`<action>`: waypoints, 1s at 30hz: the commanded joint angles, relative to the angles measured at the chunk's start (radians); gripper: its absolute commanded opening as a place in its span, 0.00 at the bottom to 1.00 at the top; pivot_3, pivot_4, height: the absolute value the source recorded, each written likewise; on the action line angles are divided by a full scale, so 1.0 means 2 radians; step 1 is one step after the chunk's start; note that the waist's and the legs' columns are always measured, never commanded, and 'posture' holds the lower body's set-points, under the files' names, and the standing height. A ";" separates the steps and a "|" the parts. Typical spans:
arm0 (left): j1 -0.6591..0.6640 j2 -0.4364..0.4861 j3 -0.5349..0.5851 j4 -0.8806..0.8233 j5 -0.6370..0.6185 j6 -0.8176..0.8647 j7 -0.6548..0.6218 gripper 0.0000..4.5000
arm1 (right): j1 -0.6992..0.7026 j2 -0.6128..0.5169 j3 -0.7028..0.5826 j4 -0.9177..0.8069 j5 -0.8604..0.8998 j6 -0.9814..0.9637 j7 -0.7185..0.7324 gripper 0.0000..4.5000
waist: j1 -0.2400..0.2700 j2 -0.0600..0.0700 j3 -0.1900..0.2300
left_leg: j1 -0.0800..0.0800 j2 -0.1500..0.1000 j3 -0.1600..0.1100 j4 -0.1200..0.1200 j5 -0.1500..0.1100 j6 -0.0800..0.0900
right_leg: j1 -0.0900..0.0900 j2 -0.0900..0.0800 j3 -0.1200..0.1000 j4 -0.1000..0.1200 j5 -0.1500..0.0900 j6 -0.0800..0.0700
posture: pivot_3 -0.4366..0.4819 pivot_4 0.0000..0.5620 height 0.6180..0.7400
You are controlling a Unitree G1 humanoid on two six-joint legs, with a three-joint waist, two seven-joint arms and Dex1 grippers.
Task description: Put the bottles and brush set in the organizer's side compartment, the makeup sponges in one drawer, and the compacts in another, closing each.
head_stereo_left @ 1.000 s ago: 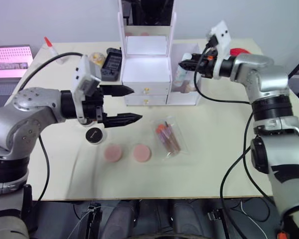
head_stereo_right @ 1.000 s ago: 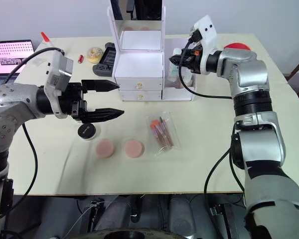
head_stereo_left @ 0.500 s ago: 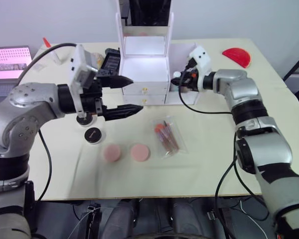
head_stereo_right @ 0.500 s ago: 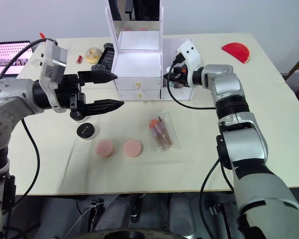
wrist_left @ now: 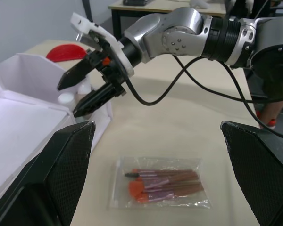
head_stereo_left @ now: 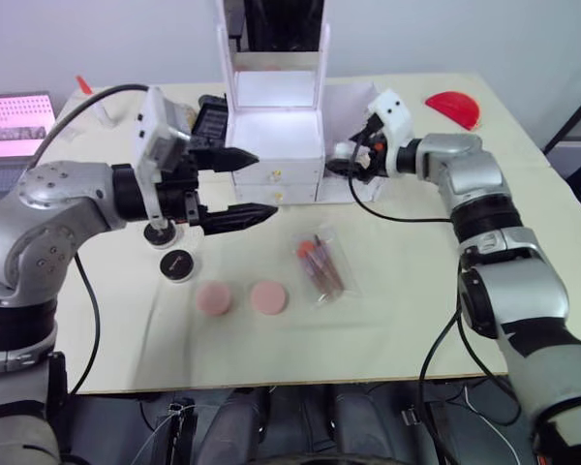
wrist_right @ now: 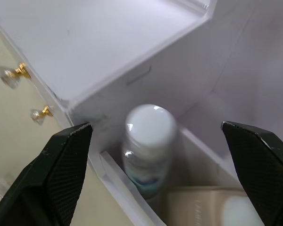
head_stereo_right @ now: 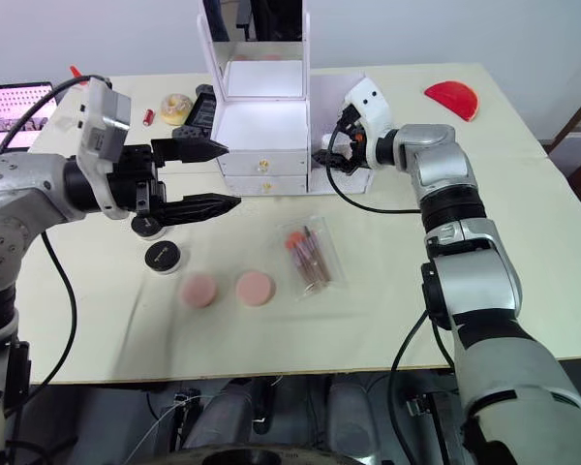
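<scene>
The white organizer [head_stereo_left: 276, 136] stands at the back centre, both gold-knobbed drawers shut. My right gripper [head_stereo_left: 344, 163] hangs open at the top of its side compartment [head_stereo_left: 360, 179]. Below its spread fingers a white-capped bottle [wrist_right: 148, 141] stands upright inside, free of them, beside a beige bottle [wrist_right: 212, 207]. The bagged brush set [head_stereo_left: 320, 266] lies on the table in front of the organizer. Two pink makeup sponges [head_stereo_left: 214, 298] [head_stereo_left: 268, 296] lie to its left. One black compact [head_stereo_left: 177, 264] lies near them, another [head_stereo_left: 160, 232] under my left arm. My left gripper [head_stereo_left: 264, 184] hovers open and empty, left of the drawers.
A laptop [head_stereo_left: 15, 121] sits at the far left edge, with a red-tipped squeeze bottle [head_stereo_left: 89, 97] and a black device [head_stereo_left: 208, 121] behind my left arm. A red half-disc [head_stereo_left: 452, 105] lies at the back right. The table's front edge runs below the sponges.
My right gripper came down from above the organizer to the side compartment, then opened and let go of the bottle. My left gripper rose slightly towards the organizer.
</scene>
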State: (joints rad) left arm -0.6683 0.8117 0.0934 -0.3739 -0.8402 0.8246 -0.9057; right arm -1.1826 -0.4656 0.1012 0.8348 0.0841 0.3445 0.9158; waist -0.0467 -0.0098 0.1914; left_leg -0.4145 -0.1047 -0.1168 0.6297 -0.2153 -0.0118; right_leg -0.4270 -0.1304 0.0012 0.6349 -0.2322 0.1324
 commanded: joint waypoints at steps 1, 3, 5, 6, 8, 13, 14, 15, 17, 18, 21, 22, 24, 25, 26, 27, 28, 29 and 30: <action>0.001 0.004 0.012 -0.006 0.000 -0.006 -0.003 1.00 | -0.013 -0.023 -0.015 -0.064 0.010 0.009 0.019 0.99 | 0.000 0.000 0.000 | 0.000 0.000 0.000 0.000 0.000 0.000 | 0.000 0.000 0.000 0.000 0.000 0.000 | 0.48 0.27 0.98; 0.006 0.010 0.019 -0.002 0.003 -0.009 -0.006 1.00 | -0.010 -0.039 -0.022 -0.106 0.020 0.030 0.034 0.99 | 0.001 0.000 0.000 | 0.000 0.000 0.000 0.000 0.000 0.000 | 0.000 0.001 0.000 0.000 0.000 0.000 | 0.48 0.27 0.98; 0.014 0.017 0.029 0.004 0.005 -0.011 -0.009 1.00 | -0.002 -0.057 -0.032 -0.148 0.034 0.053 0.046 0.99 | 0.001 0.000 0.000 | 0.000 0.000 0.000 0.000 0.000 0.000 | 0.000 0.001 0.000 0.000 0.000 0.000 | 0.48 0.27 0.98; 0.019 0.020 0.034 0.005 0.005 -0.012 -0.010 1.00 | 0.003 -0.064 -0.035 -0.166 0.040 0.063 0.050 0.99 | 0.002 0.000 0.000 | 0.000 0.000 0.000 0.000 0.000 0.000 | 0.000 0.001 0.000 0.000 0.000 0.000 | 0.48 0.27 0.98; 0.041 0.036 0.054 0.015 0.013 -0.019 -0.015 1.00 | 0.020 -0.090 -0.059 -0.216 0.065 0.095 0.062 0.99 | 0.002 0.000 0.000 | 0.000 0.000 0.000 0.000 0.000 0.001 | 0.000 0.001 0.000 0.000 0.000 0.000 | 0.48 0.27 0.98; 0.199 0.098 0.165 0.065 0.076 -0.062 -0.042 1.00 | 0.164 -0.213 -0.170 -0.325 0.127 0.162 0.097 0.99 | 0.008 0.000 0.000 | 0.000 0.001 0.000 -0.001 -0.001 0.001 | 0.000 0.001 0.000 -0.001 0.000 0.000 | 0.48 0.27 0.98; 0.229 0.104 0.183 0.074 0.090 -0.075 -0.046 1.00 | 0.204 -0.230 -0.187 -0.338 0.132 0.154 0.104 0.99 | 0.010 0.000 0.000 | 0.000 0.001 0.000 -0.001 -0.001 0.002 | 0.000 0.001 0.000 -0.001 0.000 0.000 | 0.48 0.27 0.98; 0.258 0.108 0.203 0.082 0.099 -0.085 -0.051 1.00 | 0.248 -0.245 -0.208 -0.349 0.136 0.145 0.113 0.99 | 0.013 0.000 0.000 | 0.000 0.001 0.000 -0.002 -0.001 0.002 | 0.000 0.000 0.000 -0.002 0.000 0.000 | 0.48 0.27 0.98; 0.302 0.111 0.241 0.100 0.113 -0.100 -0.057 1.00 | 0.327 -0.266 -0.247 -0.361 0.139 0.131 0.120 0.99 | 0.015 0.000 0.000 | 0.000 0.001 0.001 -0.001 -0.002 0.002 | 0.000 0.000 0.000 -0.002 0.000 0.000 | 0.48 0.27 0.98; 0.320 0.111 0.257 0.114 0.121 -0.110 -0.059 1.00 | 0.365 -0.272 -0.269 -0.362 0.141 0.121 0.123 0.99 | 0.016 0.000 0.000 | 0.000 0.001 0.002 -0.001 -0.002 0.002 | 0.000 0.000 0.000 -0.002 0.000 0.000 | 0.48 0.27 0.98; 0.364 0.110 0.297 0.168 0.151 -0.149 -0.066 1.00 | 0.466 -0.281 -0.326 -0.356 0.133 0.083 0.123 0.99 | 0.017 0.001 0.000 | 0.001 0.002 0.003 0.000 -0.002 0.002 | 0.001 -0.001 0.001 -0.002 -0.001 -0.002 | 0.48 0.27 0.98; 0.373 0.110 0.309 0.186 0.156 -0.157 -0.068 1.00 | 0.491 -0.281 -0.344 -0.352 0.135 0.076 0.122 0.99 | 0.017 0.001 -0.001 | 0.002 0.002 0.003 0.000 -0.002 0.002 | 0.002 -0.001 0.001 -0.002 -0.001 -0.002 | 0.48 0.27 0.98; 0.384 0.112 0.322 0.223 0.169 -0.180 -0.070 1.00 | 0.525 -0.282 -0.366 -0.334 0.135 0.063 0.118 0.99 | 0.017 0.001 -0.001 | 0.002 0.002 0.004 0.000 -0.002 0.001 | 0.003 -0.001 0.002 -0.002 -0.001 -0.003 | 0.48 0.27 0.98; 0.389 0.112 0.326 0.240 0.175 -0.190 -0.072 1.00 | 0.540 -0.283 -0.373 -0.326 0.133 0.053 0.119 0.99 | 0.017 0.001 -0.001 | 0.002 0.002 0.004 0.000 -0.002 0.001 | 0.003 -0.001 0.002 -0.003 -0.002 -0.003 | 0.48 0.27 0.98; 0.392 0.113 0.328 0.258 0.182 -0.202 -0.073 1.00 | 0.554 -0.285 -0.376 -0.316 0.125 0.038 0.119 0.99 | 0.017 0.001 -0.001 | 0.002 0.002 0.004 0.000 -0.002 0.001 | 0.003 -0.001 0.002 -0.003 -0.002 -0.003 | 0.48 0.27 0.98; 0.393 0.114 0.329 0.272 0.186 -0.212 -0.074 1.00 | 0.565 -0.287 -0.377 -0.309 0.119 0.024 0.117 0.99 | 0.017 0.001 -0.001 | 0.002 0.002 0.004 0.000 -0.002 0.001 | 0.003 -0.001 0.002 -0.003 -0.002 -0.003 | 0.48 0.27 0.98; 0.392 0.114 0.330 0.281 0.188 -0.217 -0.074 1.00 | 0.571 -0.289 -0.378 -0.305 0.118 0.016 0.116 0.99 | 0.017 0.001 -0.001 | 0.002 0.002 0.004 -0.001 -0.002 0.001 | 0.003 -0.001 0.002 -0.003 -0.002 -0.003 | 0.48 0.27 0.98; 0.391 0.114 0.330 0.288 0.188 -0.221 -0.074 1.00 | 0.575 -0.290 -0.378 -0.302 0.119 0.010 0.115 0.99 | 0.016 0.001 -0.001 | 0.002 0.003 0.004 -0.001 -0.002 0.001 | 0.002 -0.001 0.002 -0.003 -0.002 -0.003 | 0.48 0.27 0.98; 0.388 0.114 0.329 0.297 0.190 -0.226 -0.074 1.00 | 0.575 -0.290 -0.381 -0.300 0.125 0.010 0.113 0.99 | 0.016 0.001 -0.001 | 0.002 0.003 0.004 -0.001 -0.002 0.001 | 0.002 -0.001 0.002 -0.003 -0.002 -0.003 | 0.48 0.27 0.98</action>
State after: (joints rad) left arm 0.1163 1.0185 0.7187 0.2122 -0.4658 0.4026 -1.0483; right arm -0.0218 -1.0137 -0.6206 0.2440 0.3231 0.3922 1.1457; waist -0.0140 -0.0077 0.1901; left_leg -0.4099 -0.0994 -0.1089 0.6285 -0.2196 -0.0091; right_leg -0.4223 -0.1332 0.0049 0.6293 -0.2353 0.1270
